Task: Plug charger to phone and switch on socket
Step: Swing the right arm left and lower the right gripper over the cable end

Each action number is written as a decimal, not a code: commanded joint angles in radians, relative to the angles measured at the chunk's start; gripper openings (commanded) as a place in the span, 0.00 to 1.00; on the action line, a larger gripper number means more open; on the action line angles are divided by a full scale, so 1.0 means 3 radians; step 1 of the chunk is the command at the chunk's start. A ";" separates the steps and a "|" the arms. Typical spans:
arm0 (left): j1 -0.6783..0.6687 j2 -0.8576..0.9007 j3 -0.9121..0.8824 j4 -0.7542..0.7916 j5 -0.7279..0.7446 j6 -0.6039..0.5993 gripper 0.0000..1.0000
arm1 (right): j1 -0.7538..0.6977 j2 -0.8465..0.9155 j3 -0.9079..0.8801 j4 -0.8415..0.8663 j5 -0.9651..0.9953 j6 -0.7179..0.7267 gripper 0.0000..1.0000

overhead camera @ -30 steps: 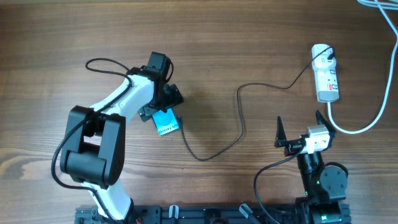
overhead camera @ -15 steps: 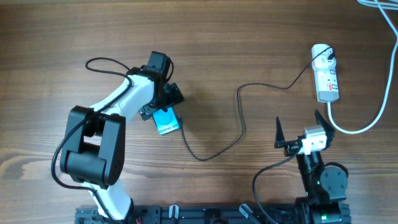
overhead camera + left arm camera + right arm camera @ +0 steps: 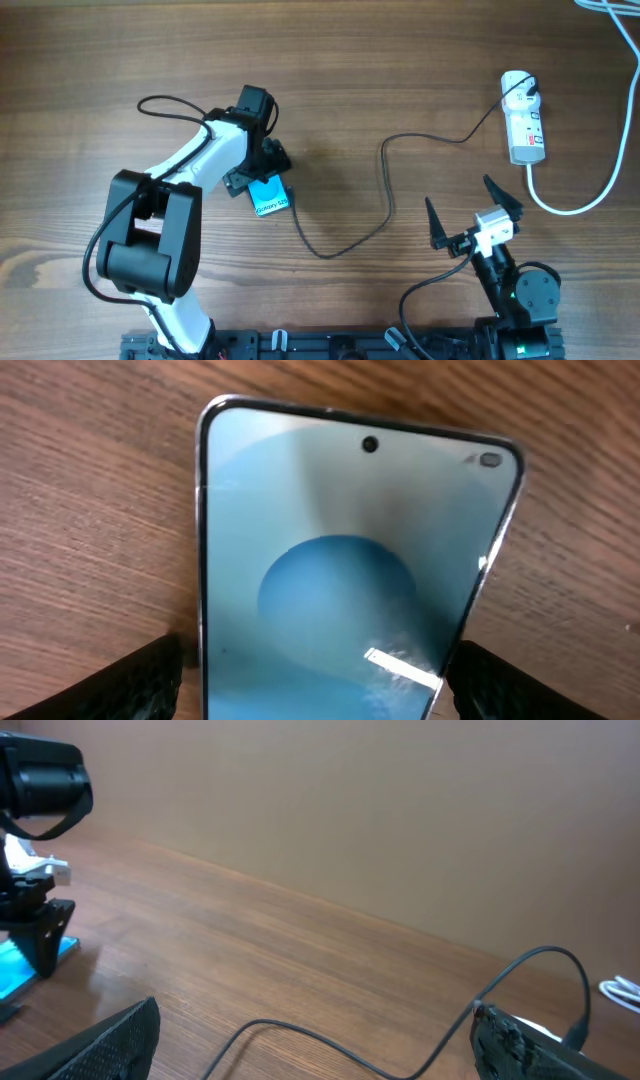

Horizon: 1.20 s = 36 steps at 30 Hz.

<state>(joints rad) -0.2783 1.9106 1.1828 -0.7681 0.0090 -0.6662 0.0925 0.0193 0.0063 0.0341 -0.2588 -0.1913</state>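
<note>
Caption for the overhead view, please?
Left gripper straddles the phone; right gripper open and empty, apart from the charger and socket.

Overhead, the bare table [image 3: 420, 60] across the top and upper left of the frame is open to either arm. Through the middle, the black charger cable [image 3: 388, 195] loops from just beside the phone [image 3: 270, 196] to the power strip [image 3: 524, 130] at upper right. It crosses any straight path from my right gripper [image 3: 466, 208], spread wide at lower right, to the phone. The thick white cord [image 3: 590, 205] fences the strip's right side. My left gripper [image 3: 262, 180] straddles the phone's upper end; I can't tell whether any gap remains at its edges.
</note>
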 commanded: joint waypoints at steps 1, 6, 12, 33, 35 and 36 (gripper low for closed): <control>0.0018 0.0004 -0.0047 0.0019 0.0028 0.0024 0.78 | -0.0017 -0.0033 -0.0004 0.0019 -0.0148 0.0243 1.00; 0.0018 0.0004 -0.0047 0.0081 0.0028 0.0023 0.85 | -0.0017 -0.0033 0.0094 0.0083 -0.0198 0.0327 1.00; -0.0022 0.0004 -0.0047 -0.0097 0.0027 0.0023 0.87 | -0.0017 0.0226 0.0546 0.0065 -0.0177 0.0342 1.00; 0.0665 -0.0431 0.0224 -0.0042 0.1125 0.0481 0.64 | -0.0017 0.3042 0.3531 -0.1548 -0.2012 0.1291 0.99; 0.0786 -0.0535 0.0224 -0.0046 0.1316 0.0552 0.64 | -0.0015 0.3169 0.3529 -0.1614 -0.2012 0.1433 0.93; 0.0839 -0.0573 0.0224 -0.0046 0.1391 0.0552 0.65 | -0.0011 0.3248 0.3529 -0.1658 -0.2051 0.1450 0.95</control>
<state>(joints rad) -0.0792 1.8156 1.2194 -0.7818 0.2859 -0.5529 0.0891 0.9390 1.0489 -0.4419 -0.8005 0.1402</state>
